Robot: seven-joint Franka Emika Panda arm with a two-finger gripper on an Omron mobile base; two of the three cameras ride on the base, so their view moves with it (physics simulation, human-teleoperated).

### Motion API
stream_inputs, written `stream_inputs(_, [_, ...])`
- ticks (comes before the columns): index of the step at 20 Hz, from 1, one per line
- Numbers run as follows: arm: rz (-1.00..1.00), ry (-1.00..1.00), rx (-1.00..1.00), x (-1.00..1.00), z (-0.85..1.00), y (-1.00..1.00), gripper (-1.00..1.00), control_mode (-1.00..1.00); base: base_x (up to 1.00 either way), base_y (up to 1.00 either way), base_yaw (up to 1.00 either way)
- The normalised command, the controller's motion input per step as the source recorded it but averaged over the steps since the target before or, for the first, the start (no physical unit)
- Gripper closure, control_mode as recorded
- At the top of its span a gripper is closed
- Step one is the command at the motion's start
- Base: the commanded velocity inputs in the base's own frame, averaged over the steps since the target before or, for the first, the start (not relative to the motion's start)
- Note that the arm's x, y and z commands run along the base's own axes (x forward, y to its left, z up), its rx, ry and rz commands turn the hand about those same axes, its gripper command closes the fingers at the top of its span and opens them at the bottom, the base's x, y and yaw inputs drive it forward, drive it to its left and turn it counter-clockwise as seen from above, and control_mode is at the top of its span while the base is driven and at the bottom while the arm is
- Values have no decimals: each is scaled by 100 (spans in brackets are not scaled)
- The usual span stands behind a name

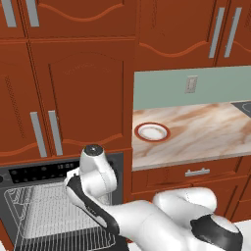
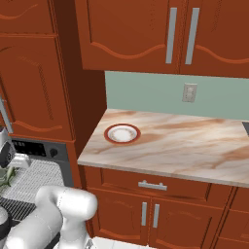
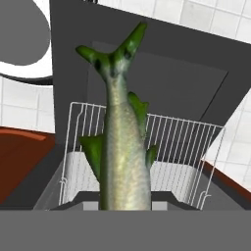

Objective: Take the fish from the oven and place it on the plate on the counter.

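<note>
While the arm is reaching down in front of the oven, the gripper is pinching the fish, which is rising from between the fingertips in the hand view, tail fin uppermost and well clear of the rack behind it. That view is looking down on the dark open oven door, with the wire rack standing across its lower part. From the right base view a small green sliver of the fish is showing at the left edge, over the oven rack. On the counter, the plate is sitting near the left end, just beside the tall cabinet, and is lying bare, well apart from the fish. A wall outlet is sitting on the green backsplash above the counter.
</note>
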Motion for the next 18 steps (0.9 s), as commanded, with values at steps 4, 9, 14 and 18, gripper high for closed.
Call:
stream_inputs(4, [-1,0,0,0,100,-42,100,-100,0,0,0])
stream_inputs(9, [-3,0,1,-18,100,-48,100,-100,0,0,0])
stream_inputs(14, [-2,0,1,-31,100,-63,100,-100,0,0,0])
stream_inputs(18, [-3,-3,0,-9,100,-70,100,-100,0,0,0])
